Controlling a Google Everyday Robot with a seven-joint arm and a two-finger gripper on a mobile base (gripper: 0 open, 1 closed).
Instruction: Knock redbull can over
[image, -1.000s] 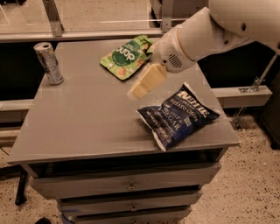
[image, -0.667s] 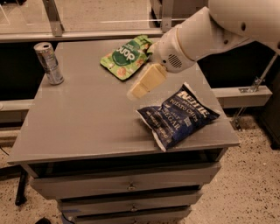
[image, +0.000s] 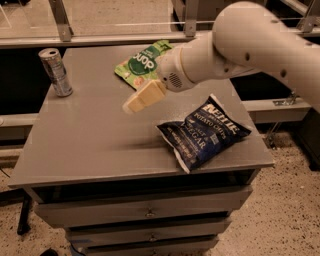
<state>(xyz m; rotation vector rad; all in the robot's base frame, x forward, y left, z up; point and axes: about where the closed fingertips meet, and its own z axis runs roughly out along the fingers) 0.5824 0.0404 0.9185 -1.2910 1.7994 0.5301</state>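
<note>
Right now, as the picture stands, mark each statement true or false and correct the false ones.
1. The can stands upright. True.
2. The gripper touches the can. False: it hangs over the table's middle, apart from the can.
3. The chip bag lies near the table's front edge. True.
4. The pouch lies on the chip bag. False: the pouch lies apart, at the back.

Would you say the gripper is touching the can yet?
No, the gripper hovers above the middle of the table, apart from the upright can at its far left corner.
</note>
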